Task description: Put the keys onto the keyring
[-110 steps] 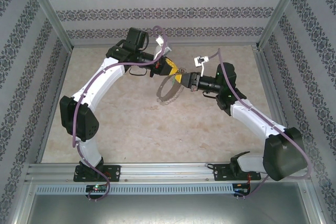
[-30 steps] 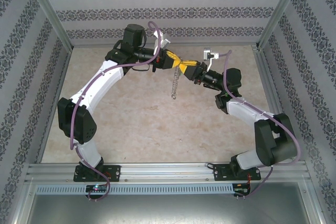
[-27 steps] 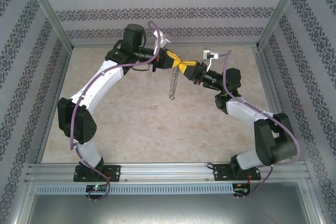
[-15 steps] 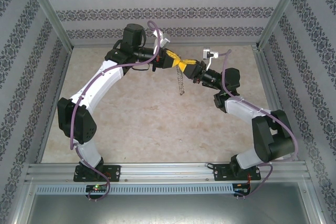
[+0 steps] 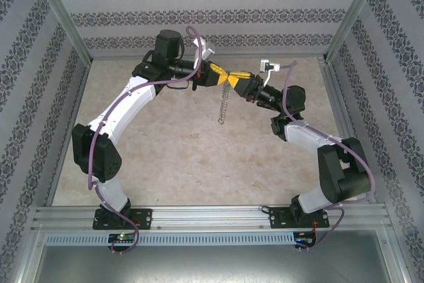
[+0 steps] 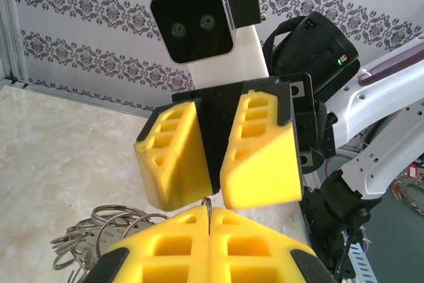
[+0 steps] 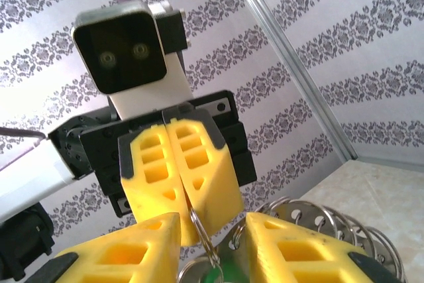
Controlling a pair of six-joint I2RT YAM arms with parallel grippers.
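Note:
High over the back of the table my two grippers meet tip to tip. My left gripper [image 5: 220, 75] [image 6: 211, 211] is shut on the thin wire of the keyring [image 5: 224, 107], whose small silvery pieces [image 6: 93, 233] [image 7: 331, 226] dangle below like a chain. My right gripper [image 5: 237, 82] [image 7: 212, 225] faces it with its fingers apart. Between those fingers I see the pinched wire [image 7: 201, 223] running down to a small ring with the green tag of the keys [image 7: 216, 274]. The tag touches neither right pad as far as I can see. The key's blade is hidden.
Patterned walls and metal frame posts [image 5: 344, 14] close in the beige table [image 5: 172, 157] on three sides. Both arms reach up and inward, so their elbows [image 5: 93, 150] [image 5: 344, 170] stand over the table's sides. An aluminium rail [image 5: 212, 217] runs along the near edge.
My right gripper's fingers have spread a little and it has shifted slightly up and back against the left fingertips. The hanging keyring has swung. The left gripper has stayed shut.

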